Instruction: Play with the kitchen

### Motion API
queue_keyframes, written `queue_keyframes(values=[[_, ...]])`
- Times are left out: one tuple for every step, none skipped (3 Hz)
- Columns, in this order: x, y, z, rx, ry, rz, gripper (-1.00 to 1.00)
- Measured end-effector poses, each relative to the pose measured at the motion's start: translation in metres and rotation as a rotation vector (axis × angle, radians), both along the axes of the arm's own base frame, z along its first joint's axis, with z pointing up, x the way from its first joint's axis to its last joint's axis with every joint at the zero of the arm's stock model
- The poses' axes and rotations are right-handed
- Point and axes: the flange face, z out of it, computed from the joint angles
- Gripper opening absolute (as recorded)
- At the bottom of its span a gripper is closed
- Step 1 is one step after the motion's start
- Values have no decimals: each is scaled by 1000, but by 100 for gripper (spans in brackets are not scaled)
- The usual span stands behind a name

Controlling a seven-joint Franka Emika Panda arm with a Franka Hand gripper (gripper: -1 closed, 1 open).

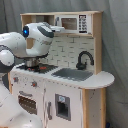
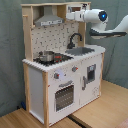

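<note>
Grey curtain behind, the kitchen point(image 2: 60, 70) on wood flooring; the gripper point(image 2: 68, 15) sits up by its top shelf, finger state impossible to tell.

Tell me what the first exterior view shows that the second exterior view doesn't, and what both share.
Only the first exterior view shows the microwave panel on the top shelf clearly. Only the second exterior view shows the grey hood and the oven door in full. Both exterior views show the kitchen, faucet, sink, pot and arm.
</note>
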Motion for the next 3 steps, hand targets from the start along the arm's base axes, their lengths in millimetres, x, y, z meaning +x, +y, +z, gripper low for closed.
queue_keyframes(values=[[0,0,0,0,0,0,-100],[-2,2,2,-23,-2,9,-100],[-15,0,3,-16,4,18,-100]])
